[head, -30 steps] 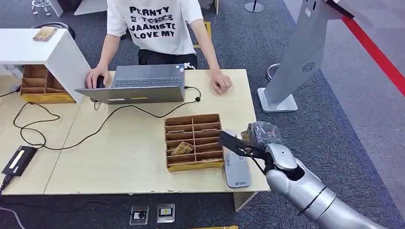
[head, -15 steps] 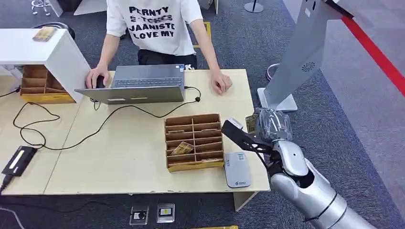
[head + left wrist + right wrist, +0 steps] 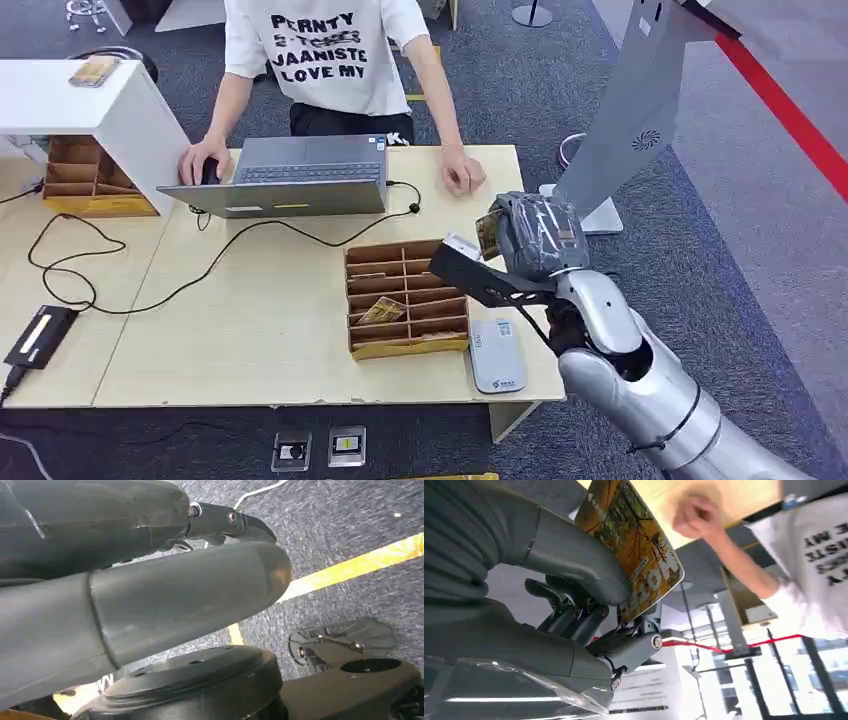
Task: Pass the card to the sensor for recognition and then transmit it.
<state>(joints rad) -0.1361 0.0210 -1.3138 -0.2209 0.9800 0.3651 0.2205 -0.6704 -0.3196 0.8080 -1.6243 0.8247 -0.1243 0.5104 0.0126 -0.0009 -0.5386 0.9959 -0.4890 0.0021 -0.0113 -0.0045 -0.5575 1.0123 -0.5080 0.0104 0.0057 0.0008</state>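
Printed text noted on the person's white T-shirt point(image 3: 325, 50), head view: black capitals in four lines. The first reads roughly "PERNTY", the second is partly illegible, followed by "JAANISTE" and "LOVE MY". The same shirt appears inverted in the right wrist view, lettering only partly legible. The card point(image 3: 636, 545) pinched in the right hand point(image 3: 574, 595) bears large pale letters over a yellow-green picture; they cannot be read with certainty. The grey sensor point(image 3: 497, 355) on the table carries small marks, too small to read.
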